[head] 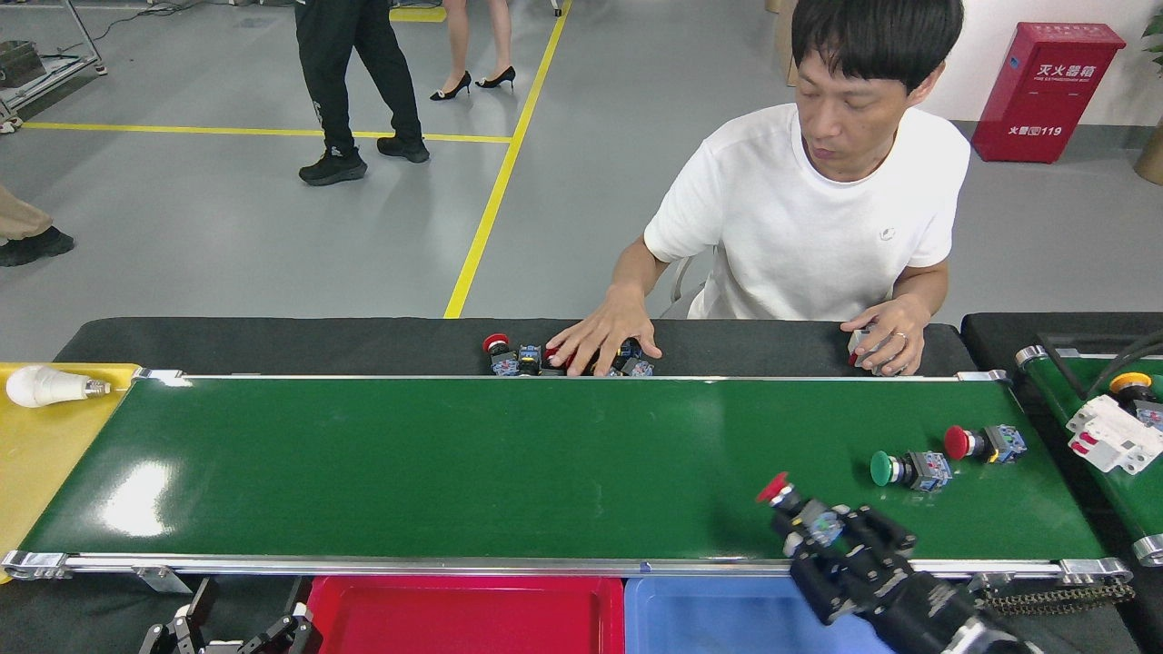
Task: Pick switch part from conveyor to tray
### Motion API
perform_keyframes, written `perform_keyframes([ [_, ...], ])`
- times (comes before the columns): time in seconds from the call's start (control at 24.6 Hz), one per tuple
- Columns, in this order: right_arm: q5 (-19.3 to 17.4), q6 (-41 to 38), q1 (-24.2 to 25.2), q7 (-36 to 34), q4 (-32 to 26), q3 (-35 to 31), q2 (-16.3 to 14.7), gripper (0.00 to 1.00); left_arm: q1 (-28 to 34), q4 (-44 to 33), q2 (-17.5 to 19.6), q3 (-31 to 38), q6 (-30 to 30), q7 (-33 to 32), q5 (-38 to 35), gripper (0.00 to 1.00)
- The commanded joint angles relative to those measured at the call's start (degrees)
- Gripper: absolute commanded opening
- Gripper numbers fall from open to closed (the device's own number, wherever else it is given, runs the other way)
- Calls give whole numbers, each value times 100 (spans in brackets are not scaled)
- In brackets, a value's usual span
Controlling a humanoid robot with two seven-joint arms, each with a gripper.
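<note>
A red-capped switch part (780, 491) is held just above the near right part of the conveyor (454, 463), with my right gripper (815, 527) shut on its grey-blue body. The red cap sticks out to the left of the fingers. Two more switch parts lie on the belt further right, one green-capped (909, 469) and one red-capped (986, 442). A red tray (463, 618) and a blue tray (718, 622) sit below the belt's near rail. At the bottom left edge my left gripper (241, 629) is open, with only its fingertips showing.
A person in a white shirt sits across the belt, one hand (604, 338) on a pile of switch parts (509, 357). A narrower belt (1081, 391) at right carries a white breaker (1113, 438). A light bulb (45, 386) lies on the yellow surface at left.
</note>
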Motion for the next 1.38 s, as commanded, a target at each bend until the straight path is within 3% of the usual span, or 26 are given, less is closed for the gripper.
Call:
perform_keyframes([
  [0.0, 147, -429, 9, 70, -97, 236, 163, 3, -33, -67, 16, 37, -88, 5, 80, 100],
  [0.12, 648, -429, 18, 123, -53, 640, 471, 28, -41, -76, 86, 90, -220, 5, 168, 100],
  [0.16, 816, -429, 18, 123, -44, 729, 577, 45, -50, -76, 78, 116, -229, 5, 168, 100],
  [0.2, 965, -429, 18, 123, -35, 755, 726, 85, -76, -76, 78, 125, -237, 14, 168, 100],
  [0.24, 1035, -429, 18, 132, -35, 755, 814, 100, -85, -67, 86, 125, -255, 14, 168, 100],
  [0.61, 1053, -218, -140, 140, -105, 447, 884, 100, -59, -67, -107, 125, -387, -3, 168, 100],
  [0.77, 1062, 977, -193, 140, -483, -520, 849, 100, -76, -76, -107, 134, -360, -30, 159, 100],
  [1.02, 1079, 2691, -87, 88, -554, -1750, 726, 99, -68, -67, -116, 116, -404, 5, 168, 100],
  [1.18, 1070, 3069, 493, -510, -677, -2216, 726, 100, -50, -76, -116, 134, -404, 14, 168, 100],
  [1.34, 1070, 2999, 1618, -756, -1222, -2339, 691, 100, -50, -67, -107, 142, -396, 14, 159, 100],
])
